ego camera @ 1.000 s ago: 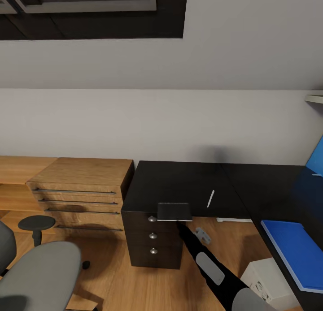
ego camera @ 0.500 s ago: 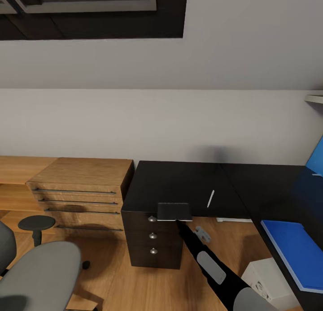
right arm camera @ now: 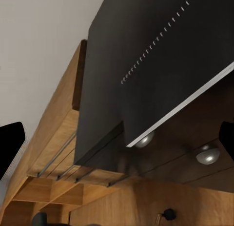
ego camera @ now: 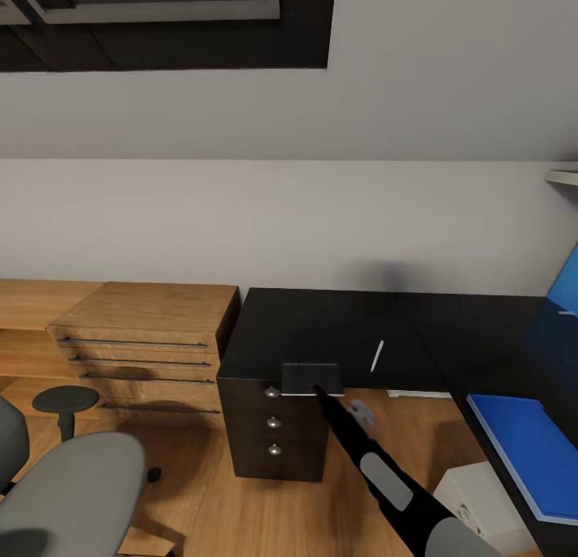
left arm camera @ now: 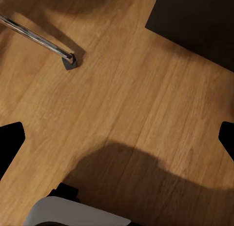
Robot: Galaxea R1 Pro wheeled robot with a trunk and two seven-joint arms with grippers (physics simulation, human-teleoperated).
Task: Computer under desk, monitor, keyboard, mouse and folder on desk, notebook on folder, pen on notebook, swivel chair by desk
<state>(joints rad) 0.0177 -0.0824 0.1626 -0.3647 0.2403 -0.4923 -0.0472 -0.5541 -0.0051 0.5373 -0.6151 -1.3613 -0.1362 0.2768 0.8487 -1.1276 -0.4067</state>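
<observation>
Here, head view: the notebook (ego camera: 312, 378) lies flat on the black bench (ego camera: 337, 332), at its front edge and overhanging the drawer unit (ego camera: 273, 428) slightly. The right hand (ego camera: 323, 393) reaches up from below the bench edge and meets the notebook's front edge; fingers hidden against the dark arm, so whether it is clenched or released cannot be told here. The pen (ego camera: 376, 355) lies on the bench top just right of the notebook, apart from it. The blue folder (ego camera: 530, 453) lies flat on the bench's right wing, well apart from the notebook. The computer (ego camera: 474, 501) stands on the floor under that wing. The swivel chair (ego camera: 72, 485) is left of the drawer unit, well apart from the bench; a low wooden chest of drawers stands against the wall, next to the bench's left side.

Left wrist view: wooden floor (left arm camera: 122, 89), a chrome chair-base spoke (left arm camera: 36, 38) ending in a castor, and a dark corner of furniture. The left hand's fingertips (left arm camera: 9, 143) show at both frame edges, spread wide with nothing between: released.

Right wrist view: notebook (right arm camera: 170, 70) seen from above, spiral holes visible, lying over the drawer knobs (right arm camera: 145, 139). Right fingertips (right arm camera: 9, 143) sit at the frame edges, spread apart; grip on the notebook cannot be confirmed.
</observation>
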